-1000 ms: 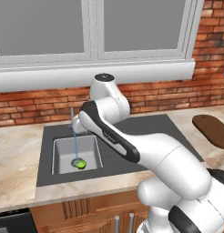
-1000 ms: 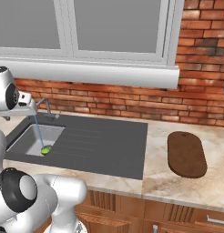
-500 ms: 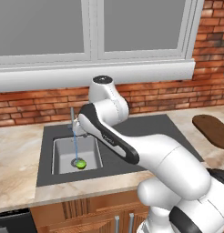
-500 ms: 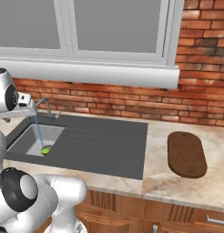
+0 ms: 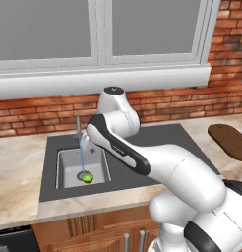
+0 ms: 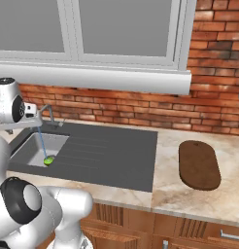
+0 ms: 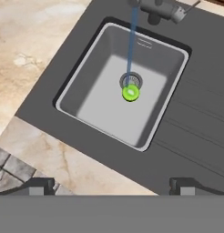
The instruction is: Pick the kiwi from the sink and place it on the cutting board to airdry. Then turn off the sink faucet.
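1. Down in the sink (image 7: 93,98), the kiwi (image 7: 130,93) sits on the basin floor right against the round drain (image 7: 131,81), with the blue stream of water (image 7: 131,45) falling onto the drain just beside it.
2. To do this pick well, I would lower the tool (image 7: 112,184) straight over the fruit and centre the jaws on it. The drain ring should stay outside the grip, and the fingers should clear the basin walls.
3. A small round fruit under running water will likely be slick, so a squeeze across its widest part seems safest before lifting.
4. Spout and lever of the sink faucet (image 7: 158,10) hang over the back of the basin, so the descent should stay forward of them.
5. Across the table (image 6: 175,146), the cutting board (image 6: 199,165) lies well apart from the sink, past the dark ribbed surround (image 6: 111,151), so a long carry follows.
6. From the hand view, the tool hangs high above the sink with its two finger tips (image 7: 41,185) spread wide and nothing between them. How high it hangs is hard to judge from this angle.
7. From the base views, the arm (image 5: 123,147) bends over the sink's near side, elbow raised, wrist pointing downward.
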You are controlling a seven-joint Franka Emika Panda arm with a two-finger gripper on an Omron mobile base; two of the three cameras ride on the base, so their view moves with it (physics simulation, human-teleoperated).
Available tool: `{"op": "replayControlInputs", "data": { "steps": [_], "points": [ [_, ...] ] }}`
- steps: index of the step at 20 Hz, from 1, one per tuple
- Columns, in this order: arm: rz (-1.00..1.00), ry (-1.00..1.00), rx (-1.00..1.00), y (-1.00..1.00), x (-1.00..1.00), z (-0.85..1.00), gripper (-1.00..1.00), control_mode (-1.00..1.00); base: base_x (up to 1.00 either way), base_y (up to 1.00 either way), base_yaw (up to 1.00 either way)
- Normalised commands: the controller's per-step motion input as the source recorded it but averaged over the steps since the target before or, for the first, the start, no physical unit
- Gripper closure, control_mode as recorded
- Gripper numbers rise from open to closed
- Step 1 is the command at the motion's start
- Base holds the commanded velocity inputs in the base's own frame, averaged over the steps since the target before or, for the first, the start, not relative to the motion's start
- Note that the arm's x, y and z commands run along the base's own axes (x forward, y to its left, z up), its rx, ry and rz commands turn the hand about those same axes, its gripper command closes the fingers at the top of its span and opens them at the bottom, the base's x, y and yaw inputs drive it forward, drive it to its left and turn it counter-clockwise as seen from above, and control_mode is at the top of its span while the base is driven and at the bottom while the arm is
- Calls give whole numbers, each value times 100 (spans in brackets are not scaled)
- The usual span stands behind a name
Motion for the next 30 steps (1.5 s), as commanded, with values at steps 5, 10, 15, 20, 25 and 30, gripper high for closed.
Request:
{"op": "replayControlInputs", "data": {
  "steps": [5,10,15,20,25,30],
  "points": [
    [4,0,0,0,3,-18,-100,-100,0,0,0],
    [0,2,0,0,6,-5,-100,-100,0,0,0],
    [0,3,0,0,8,-5,-100,-100,0,0,0],
    [0,1,-2,0,12,-19,-100,-100,0,0,0],
    [2,0,-6,0,13,-26,-100,-100,0,0,0],
    [1,0,-4,0,13,-28,-100,-100,0,0,0]
  ]
}}
